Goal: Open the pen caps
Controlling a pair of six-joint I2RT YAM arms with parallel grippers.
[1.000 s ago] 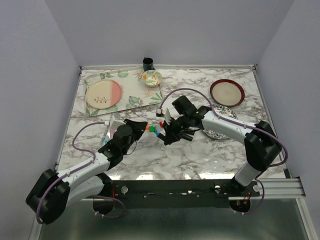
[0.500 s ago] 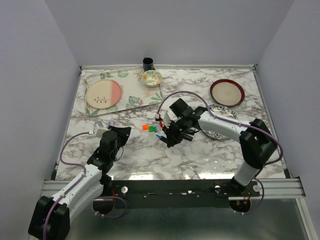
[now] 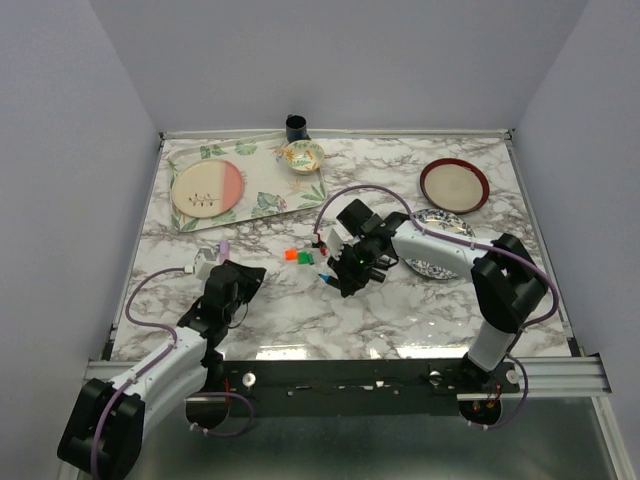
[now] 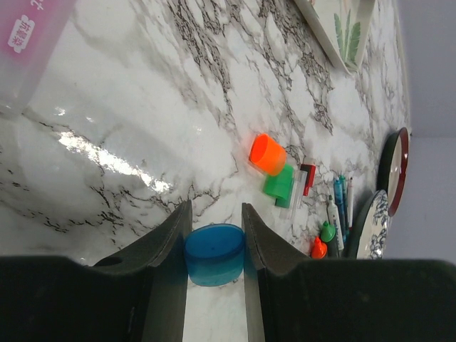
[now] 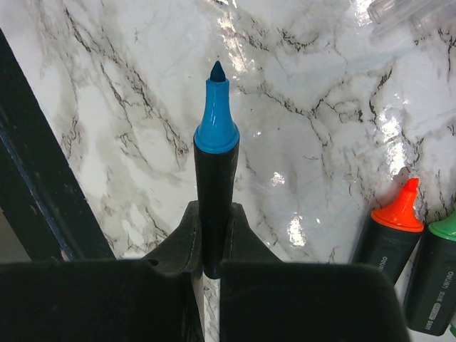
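Blue plastic is pinched in the left claw (image 4: 214, 239): the blue cap (image 4: 214, 254), held over the marble worktop (image 4: 114, 121), with the orange cap (image 4: 267, 154) and green cap (image 4: 279, 187) lying side by side further off. The right claw (image 5: 212, 224) is clamped narrowly on the uncapped blue highlighter (image 5: 215, 171). If released carelessly, the round cap could be sent rolling, and ink could be smeared should the bare tip be dragged across the worktop.

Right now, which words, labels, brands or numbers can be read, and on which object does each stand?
No text reads clearly.
Pink label on the translucent container: white characters, too blurred to read.
Black highlighter body with orange tip: small white print, too small to read.
Black highlighter body with green tip: small white print, too small to read.
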